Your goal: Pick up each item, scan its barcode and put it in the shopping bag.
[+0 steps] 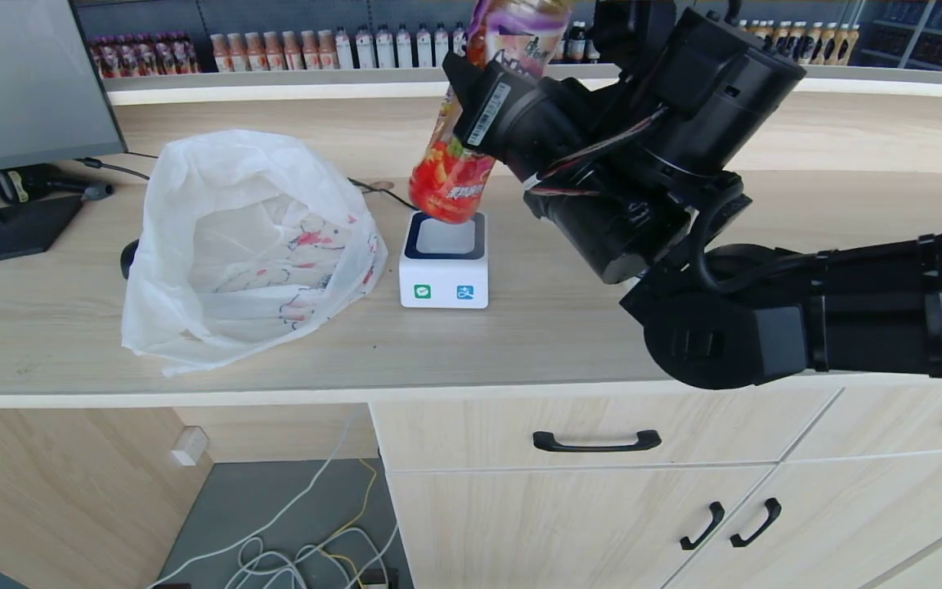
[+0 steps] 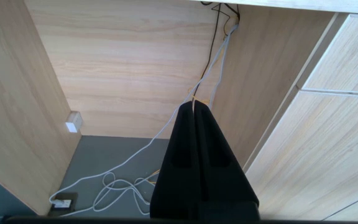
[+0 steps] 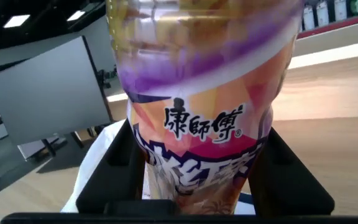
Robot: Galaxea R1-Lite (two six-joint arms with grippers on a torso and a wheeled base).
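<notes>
Progress: scan step in hand; bottle not yet bagged; no item discernible inside shopping bag; bagging judged outstanding

Right pincer: clenched on bottle mid-body, jaws spread to bottle width; bottle tilted, base below pincer, just above scanner window, contact not determinable

Shopping bag: mouth open, on counter, beyond scanner on pincer's left

Left pincer: fingers pressed together, grasping nothing, low beside cabinet, well apart from bottle
</notes>
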